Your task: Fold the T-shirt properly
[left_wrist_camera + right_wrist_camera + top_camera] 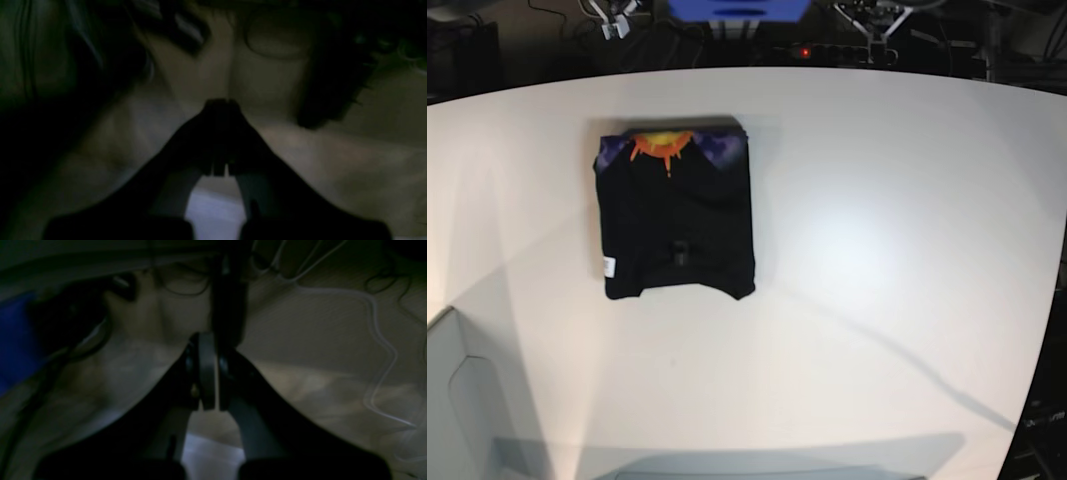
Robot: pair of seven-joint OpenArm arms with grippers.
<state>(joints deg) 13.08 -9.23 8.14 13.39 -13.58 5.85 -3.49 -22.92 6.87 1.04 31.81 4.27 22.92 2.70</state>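
Note:
The T-shirt (675, 215) lies folded into a compact black rectangle on the white table (877, 250), at the back left in the base view. A strip of orange sun print (663, 146) on purple shows along its far edge, and a small white label (609, 266) sits at its near left corner. The ends of both arms appear at the top edge of the base view. In the dim left wrist view my left gripper (220, 103) is shut with nothing between its fingers. My right gripper (208, 340) is also shut and empty. The shirt is in neither wrist view.
Behind the table's far edge are a blue box (737, 10) and dark cables. A grey panel (452, 400) stands at the near left corner. The right wrist view shows a white cable (377, 340), a dark upright post (228, 306) and a blue shape (13, 340).

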